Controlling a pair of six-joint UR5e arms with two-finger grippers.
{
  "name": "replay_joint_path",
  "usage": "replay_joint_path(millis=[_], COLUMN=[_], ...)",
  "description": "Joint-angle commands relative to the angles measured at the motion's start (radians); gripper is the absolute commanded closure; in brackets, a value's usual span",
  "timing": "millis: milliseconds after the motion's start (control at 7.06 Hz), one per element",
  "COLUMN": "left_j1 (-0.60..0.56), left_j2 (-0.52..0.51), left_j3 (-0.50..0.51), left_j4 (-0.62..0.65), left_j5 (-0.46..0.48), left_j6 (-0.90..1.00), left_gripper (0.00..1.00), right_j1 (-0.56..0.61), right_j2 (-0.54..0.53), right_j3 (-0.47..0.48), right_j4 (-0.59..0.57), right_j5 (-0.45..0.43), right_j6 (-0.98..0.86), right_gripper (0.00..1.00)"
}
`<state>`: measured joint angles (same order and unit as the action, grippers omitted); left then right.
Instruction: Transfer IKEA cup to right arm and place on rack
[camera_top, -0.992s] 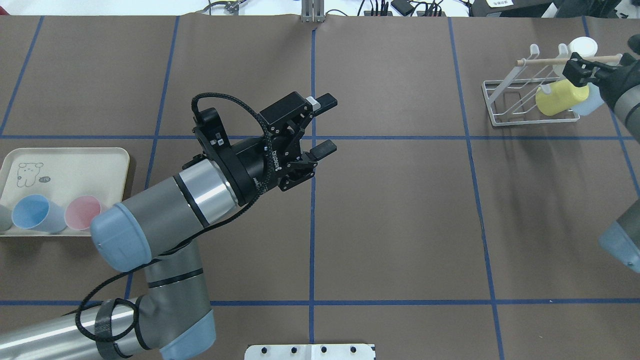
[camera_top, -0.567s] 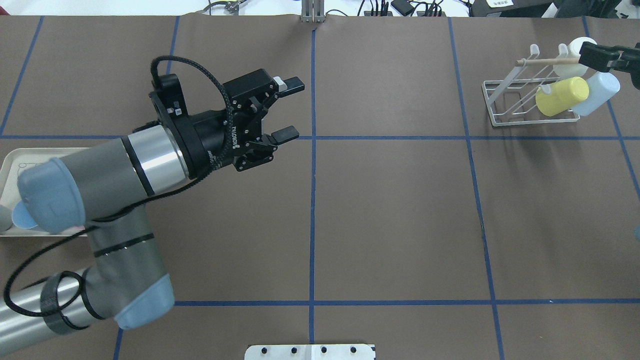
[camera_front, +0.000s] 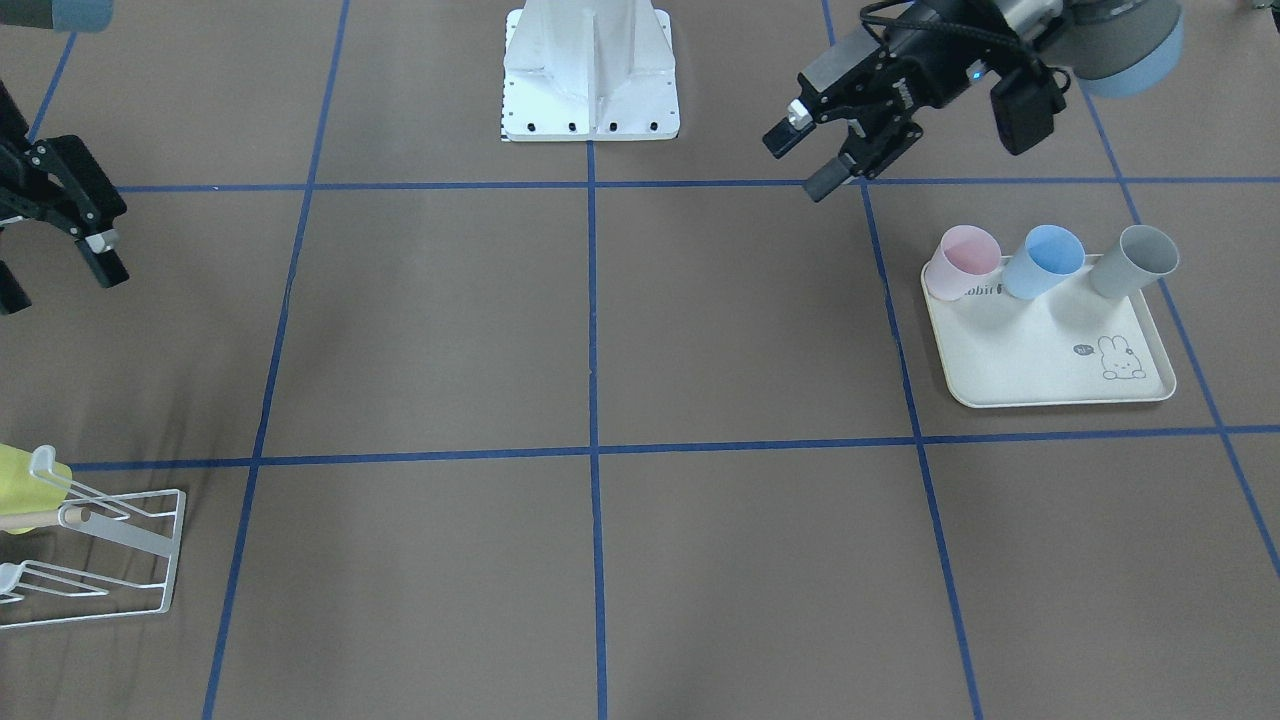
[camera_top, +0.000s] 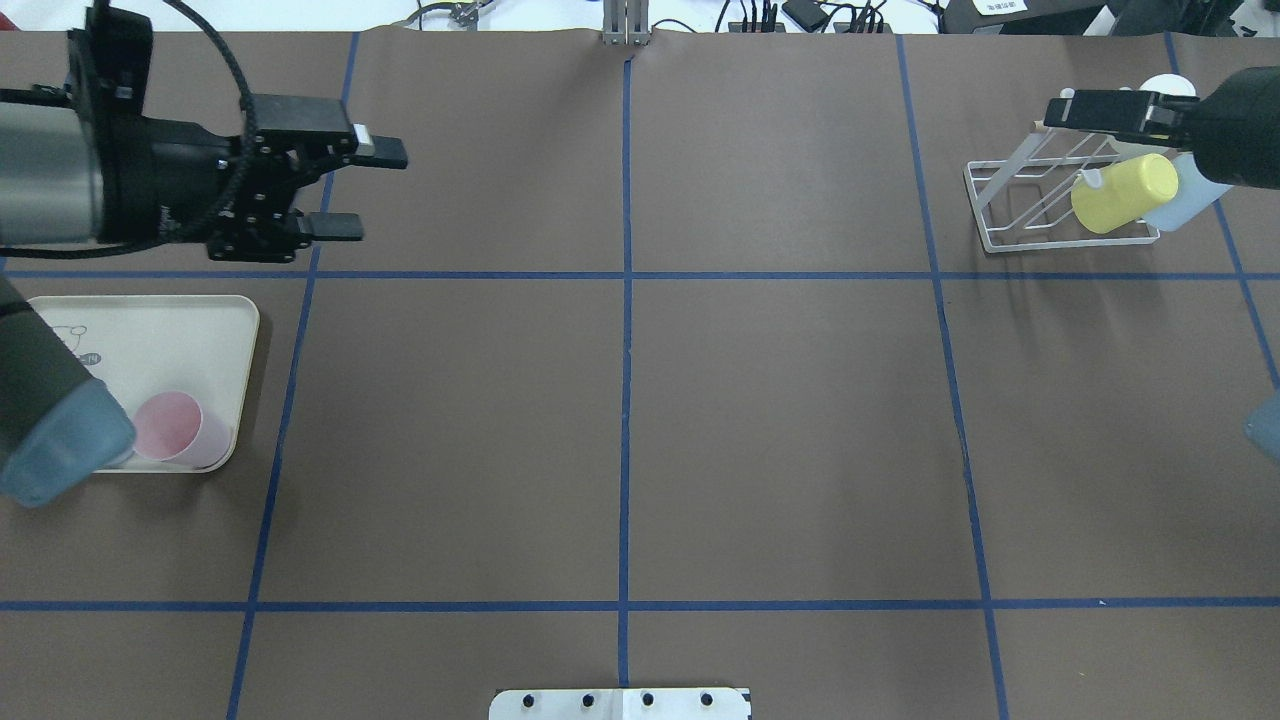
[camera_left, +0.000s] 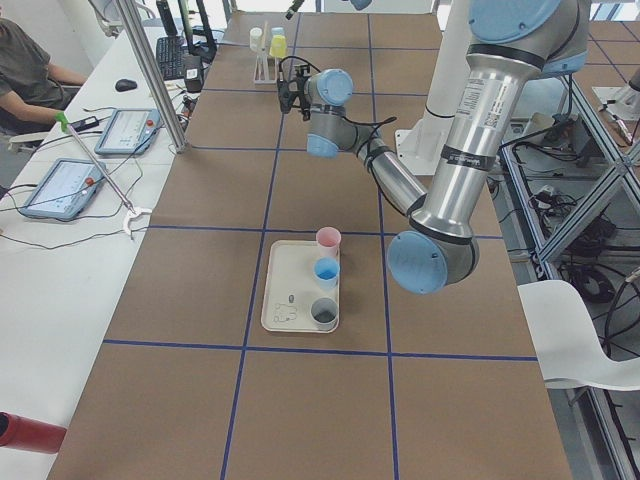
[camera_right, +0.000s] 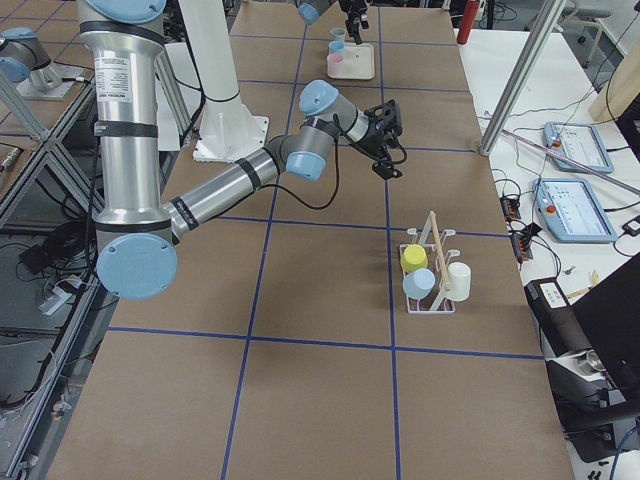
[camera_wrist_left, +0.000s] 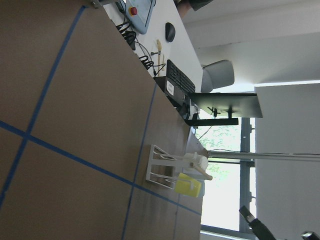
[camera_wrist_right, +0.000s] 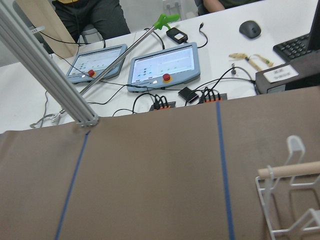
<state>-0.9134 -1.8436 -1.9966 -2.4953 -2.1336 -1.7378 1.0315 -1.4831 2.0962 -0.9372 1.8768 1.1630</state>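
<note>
Cream rabbit-print tray (camera_front: 1030, 350), at 9 o'clock seen from overhead, holds upright pink cup (camera_front: 965, 262), blue cup (camera_front: 1045, 260) and grey cup (camera_front: 1135, 260) in a row. White wire rack (camera_top: 1040, 190) at 2 o'clock carries yellow cup (camera_top: 1125, 192), pale-blue cup (camera_top: 1185, 200) and white cup (camera_right: 458, 282). Left gripper (camera_top: 375, 192) and right gripper (camera_front: 55, 283) both gape wide, empty

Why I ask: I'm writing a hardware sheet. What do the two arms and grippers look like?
The left arm and right arm are both silver-grey tubes with light-blue joint caps and printed labels. The left gripper and right gripper are black, each with two linkage-driven fingers. A black braided cable loops at the left wrist.
</note>
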Motion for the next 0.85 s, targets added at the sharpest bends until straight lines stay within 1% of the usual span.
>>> replay_joint_path(millis=[0,142,425,567,708], left_j1=[-0.145,-0.180,-0.249,-0.280,-0.309], left_j2=[0.131,0.232,0.460,0.548,0.593], left_j3=[-0.022,-0.027,-0.025,-0.011,0.030], left_j4=[0.105,0.105,0.104,0.105,0.105], left_j5=[-0.172,-0.190,-0.210,-0.210,-0.210], left_j6=[0.294,0.451,0.768,0.931,1.066], left_gripper=[0.00,0.00,0.00,0.00,0.00], right_j1=[-0.004,-0.022,-0.065,-0.079,-0.085], right_j2=[0.104,0.144,0.159,0.164,0.176], right_j3=[-0.014,-0.021,-0.021,-0.019,-0.022], right_j4=[0.011,0.011,0.015,0.015,0.015], right_j5=[0.102,0.104,0.104,0.104,0.104], right_j6=[0.238,0.327,0.397,0.414,0.420], right_gripper=[0.00,0.00,0.00,0.00,0.00])
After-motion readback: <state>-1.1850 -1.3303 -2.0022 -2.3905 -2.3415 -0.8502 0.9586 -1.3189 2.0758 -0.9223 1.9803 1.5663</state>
